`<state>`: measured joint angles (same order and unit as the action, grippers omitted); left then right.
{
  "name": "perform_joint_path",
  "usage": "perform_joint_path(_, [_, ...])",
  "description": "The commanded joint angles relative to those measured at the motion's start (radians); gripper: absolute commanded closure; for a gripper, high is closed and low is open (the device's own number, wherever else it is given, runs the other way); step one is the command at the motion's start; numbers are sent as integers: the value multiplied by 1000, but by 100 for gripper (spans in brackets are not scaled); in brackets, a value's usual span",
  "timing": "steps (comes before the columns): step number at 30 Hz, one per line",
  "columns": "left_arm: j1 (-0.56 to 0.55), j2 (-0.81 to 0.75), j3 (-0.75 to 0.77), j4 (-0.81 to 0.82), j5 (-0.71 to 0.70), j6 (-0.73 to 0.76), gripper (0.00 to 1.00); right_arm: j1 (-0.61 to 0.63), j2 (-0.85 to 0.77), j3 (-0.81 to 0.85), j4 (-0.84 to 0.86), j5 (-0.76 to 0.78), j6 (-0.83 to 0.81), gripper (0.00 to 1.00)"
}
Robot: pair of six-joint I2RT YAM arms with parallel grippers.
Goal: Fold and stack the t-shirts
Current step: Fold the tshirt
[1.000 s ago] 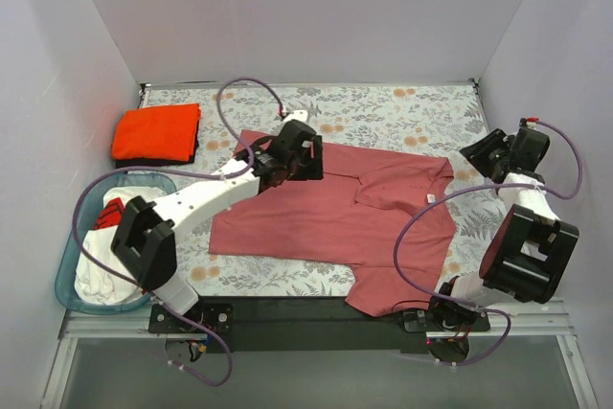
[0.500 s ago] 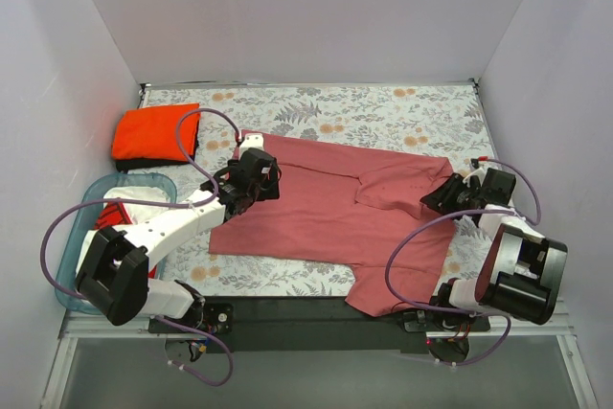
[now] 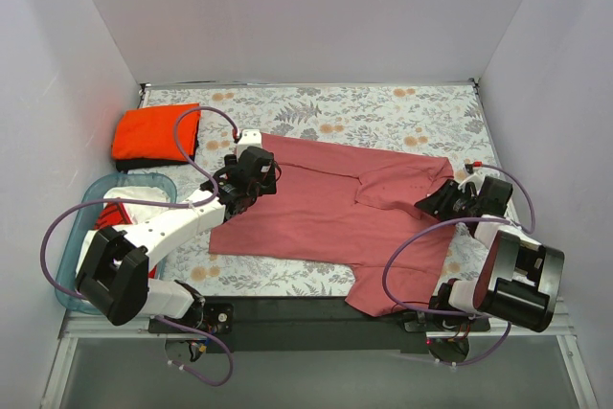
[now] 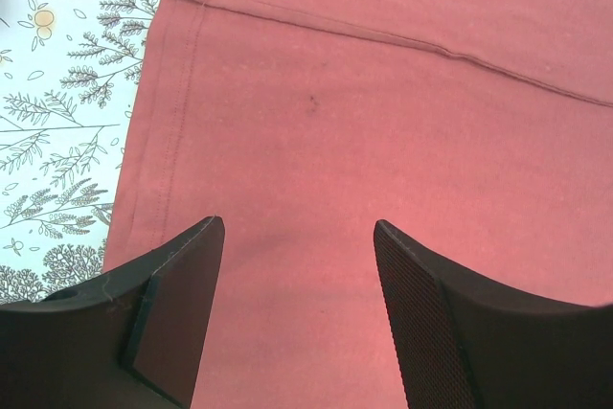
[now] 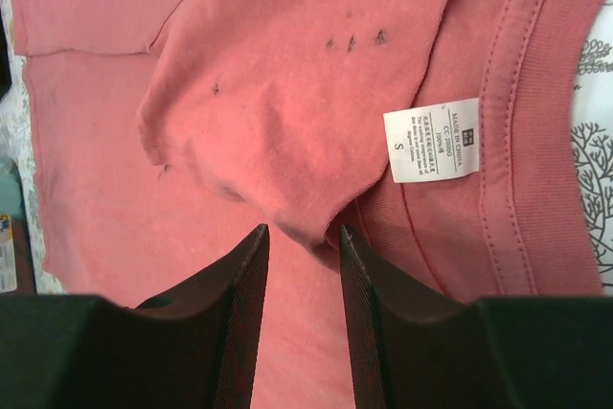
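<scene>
The dusty rose-red t-shirt (image 3: pixel 326 213) lies spread on the table, its right part folded over near the collar. My left gripper (image 3: pixel 257 177) is open and empty just above the shirt's left part, near its hem (image 4: pixel 172 131); the wrist view shows its gripper (image 4: pixel 299 229) over flat red cloth (image 4: pixel 383 122). My right gripper (image 3: pixel 428 206) is open at the collar end. In its wrist view the gripper (image 5: pixel 305 233) has the tip of a folded flap (image 5: pixel 287 93) at its fingertips, next to a white size label (image 5: pixel 433 139). The orange t-shirt (image 3: pixel 155 131) lies folded on the black one (image 3: pixel 158 159) at the back left.
A blue bin (image 3: pixel 72 275) with white and red cloths stands at the left near edge. The table has a floral cloth (image 3: pixel 383 112). White walls close in the back and both sides. Purple cables loop off both arms.
My left arm has drawn back from the shirt's middle to its left part. My right arm has come down and inward from the right wall to the collar.
</scene>
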<state>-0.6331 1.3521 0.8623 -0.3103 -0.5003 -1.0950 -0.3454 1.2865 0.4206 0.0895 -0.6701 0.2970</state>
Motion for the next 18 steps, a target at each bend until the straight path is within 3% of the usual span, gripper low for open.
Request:
perform_joint_path(1, [0,-11,12,14,-38,14,37,-3,-12,-14,59,-29,-36,58])
perform_joint_path(14, [1,-1,14,14,-32,15,38,-3,20,-57,107,-65,-30,62])
perform_joint_path(17, [1,-4,14,16,-34,15,38,-3,20,-55,107,-75,-21,69])
perform_joint_path(18, [1,-4,14,14,-35,18,38,-3,16,-55,107,-85,-16,78])
